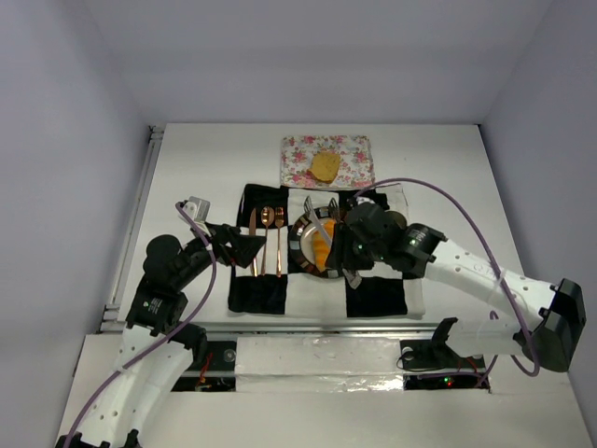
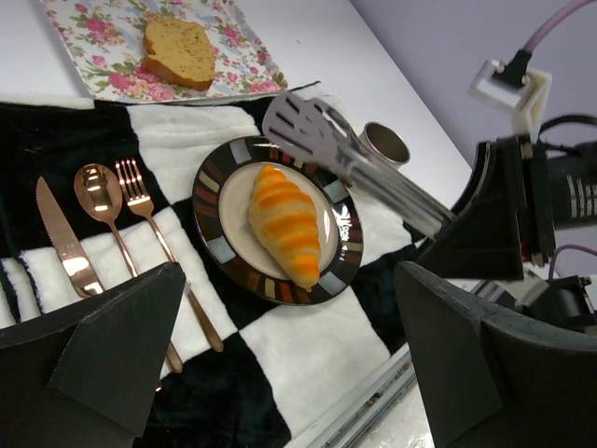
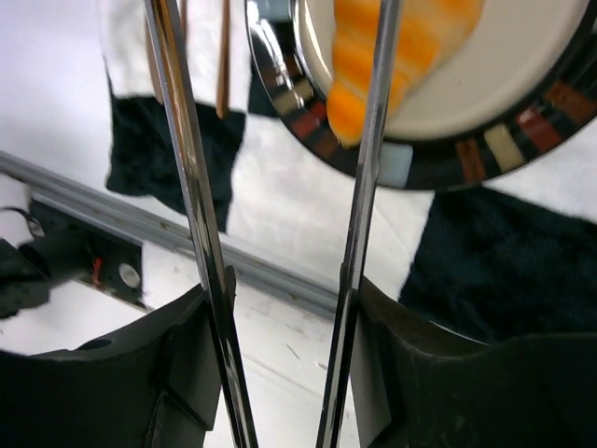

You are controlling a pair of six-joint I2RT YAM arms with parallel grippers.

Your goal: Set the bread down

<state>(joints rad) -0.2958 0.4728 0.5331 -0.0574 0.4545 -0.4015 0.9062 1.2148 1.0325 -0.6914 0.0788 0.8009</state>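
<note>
The orange-golden croissant (image 2: 284, 224) lies on the striped-rim plate (image 2: 209, 191), also seen from above (image 1: 319, 245) and in the right wrist view (image 3: 373, 75). The paler bread slice (image 2: 177, 51) rests on a floral napkin (image 2: 98, 56) at the back (image 1: 325, 166). My right gripper (image 3: 280, 345) is shut on metal tongs (image 3: 187, 168); their arms stand apart, and the tong heads (image 2: 303, 126) hover over the plate's far rim without touching the croissant. My left gripper (image 2: 289, 289) (image 1: 244, 247) is open and empty, well above the mat, left of the plate.
A black-and-white checked mat (image 2: 308, 345) lies under the plate. A copper knife (image 2: 65, 247), spoon (image 2: 98, 191) and fork (image 2: 140, 201) lie left of the plate. A small metal cup (image 2: 384, 145) stands right of the plate. A metal rail (image 3: 140, 224) runs along the table's near edge.
</note>
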